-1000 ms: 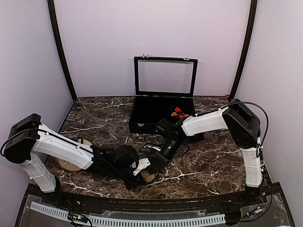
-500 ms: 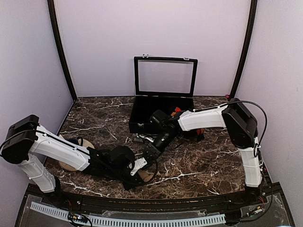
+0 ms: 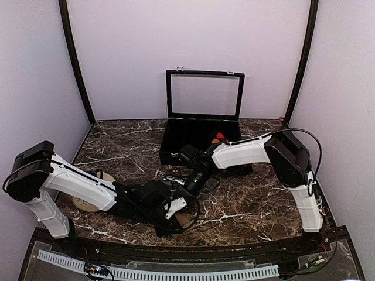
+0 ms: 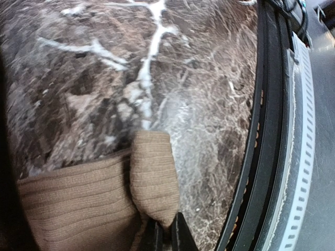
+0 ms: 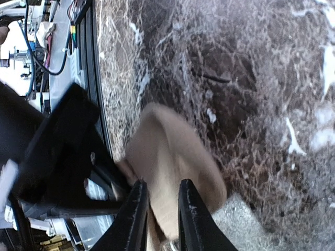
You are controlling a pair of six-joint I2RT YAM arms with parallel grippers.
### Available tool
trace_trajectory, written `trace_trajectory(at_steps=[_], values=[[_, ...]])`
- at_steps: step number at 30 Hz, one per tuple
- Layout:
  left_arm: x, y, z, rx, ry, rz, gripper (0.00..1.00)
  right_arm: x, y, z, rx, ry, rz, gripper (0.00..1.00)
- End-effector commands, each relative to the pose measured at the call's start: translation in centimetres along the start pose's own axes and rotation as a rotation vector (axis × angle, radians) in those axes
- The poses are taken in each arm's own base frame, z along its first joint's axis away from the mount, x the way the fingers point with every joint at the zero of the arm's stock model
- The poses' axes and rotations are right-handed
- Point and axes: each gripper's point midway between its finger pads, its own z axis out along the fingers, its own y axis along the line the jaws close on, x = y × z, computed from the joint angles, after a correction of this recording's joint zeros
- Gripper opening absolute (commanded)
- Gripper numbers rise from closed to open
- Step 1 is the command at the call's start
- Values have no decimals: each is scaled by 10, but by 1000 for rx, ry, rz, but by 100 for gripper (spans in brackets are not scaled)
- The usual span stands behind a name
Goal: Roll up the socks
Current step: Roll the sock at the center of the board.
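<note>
A tan ribbed sock (image 3: 185,220) lies on the marble table near the front edge, mostly hidden by the arms in the top view. My left gripper (image 3: 177,205) is shut on a folded end of it. In the left wrist view the sock (image 4: 152,178) fills the lower left and the gripper (image 4: 168,236) pinches its rounded tip. My right gripper (image 3: 190,185) reaches in from the right, close to the left one. In the right wrist view its gripper (image 5: 161,219) is open at a raised fold of the sock (image 5: 172,151).
An open black case (image 3: 199,137) with a glass lid stands at the back, coloured items inside. A round wooden disc (image 3: 87,202) lies at the left under the left arm. The table's black front rail (image 4: 261,130) runs just beside the sock.
My right gripper has moved left across the table toward the left gripper and the sock. The left gripper has shifted slightly and keeps its hold.
</note>
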Motion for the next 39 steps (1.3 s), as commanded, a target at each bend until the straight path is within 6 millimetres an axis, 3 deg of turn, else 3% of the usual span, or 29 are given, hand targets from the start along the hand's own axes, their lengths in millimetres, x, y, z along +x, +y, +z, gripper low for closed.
trace_trajectory(at_steps=[1, 6, 9, 12, 20, 29, 32, 39], values=[[-2, -1, 10, 19, 22, 37, 0, 3, 3, 14, -13, 23, -15, 19], [-10, 0, 15, 25, 25, 93, 0, 17, -14, 15, 62, 46, 20, 18], [-14, 1, 19, 41, 35, 119, 0, 19, -27, 5, 126, 5, 47, 18], [-19, 1, 22, 60, 37, 145, 0, 15, -46, -21, 208, -89, 99, 18], [-32, 0, 28, 114, 50, 211, 0, -1, -69, -86, 335, -291, 149, 20], [-55, 1, 38, 184, 46, 254, 0, 5, -73, -133, 423, -414, 169, 23], [-60, 0, 35, 209, 34, 246, 0, 21, -78, -144, 470, -439, 200, 23], [-59, 1, 27, 306, 36, 141, 0, 37, -69, -164, 534, -496, 186, 24]])
